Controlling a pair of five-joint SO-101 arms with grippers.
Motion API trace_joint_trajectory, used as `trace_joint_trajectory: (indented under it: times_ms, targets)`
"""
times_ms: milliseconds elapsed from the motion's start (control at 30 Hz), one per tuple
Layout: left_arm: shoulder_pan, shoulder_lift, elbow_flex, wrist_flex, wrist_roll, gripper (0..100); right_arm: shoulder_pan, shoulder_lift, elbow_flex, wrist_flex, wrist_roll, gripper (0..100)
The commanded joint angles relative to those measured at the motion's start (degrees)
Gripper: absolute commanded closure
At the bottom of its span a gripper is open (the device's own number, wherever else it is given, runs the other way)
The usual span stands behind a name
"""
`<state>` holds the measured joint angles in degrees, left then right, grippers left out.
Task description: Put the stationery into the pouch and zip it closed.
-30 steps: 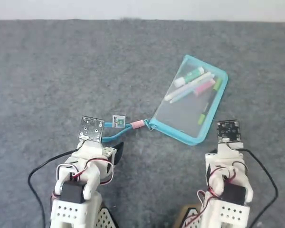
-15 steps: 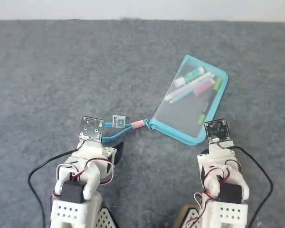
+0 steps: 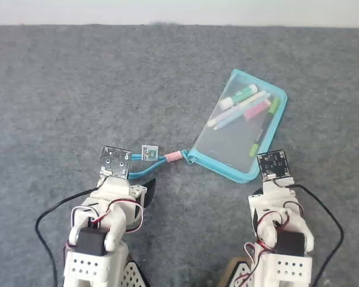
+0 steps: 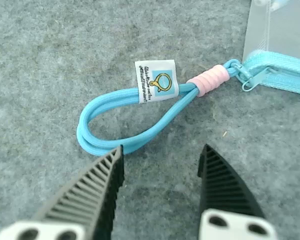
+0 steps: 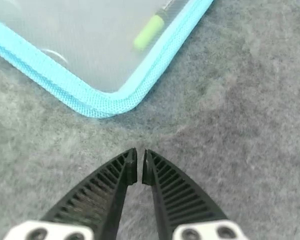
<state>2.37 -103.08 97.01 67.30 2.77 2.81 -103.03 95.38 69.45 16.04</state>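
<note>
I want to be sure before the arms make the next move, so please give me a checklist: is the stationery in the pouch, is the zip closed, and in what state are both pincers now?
1. Stationery inside the pouch: ok, it shows through the clear side.
2. Zip slider at the pouch's corner, by the pink bead: ok.
3. Zip shut along its whole length: cannot tell.
4. Left pincer open and empty, at the cord loop: ok.
5. Right pincer shut and empty, off the pouch: ok.
</note>
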Motion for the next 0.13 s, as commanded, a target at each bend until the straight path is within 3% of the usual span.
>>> trace_joint_trajectory:
  times_ms: [0,100]
  targets:
    - [0.18,-0.97,-0.40,0.26,0.53,77,-0.40,0.22,1.14,0.31,-0.18,96.5]
    - [0.18,-0.97,-0.40,0.26,0.53,77,-0.40,0.22,1.14,0.31,-0.18,96.5]
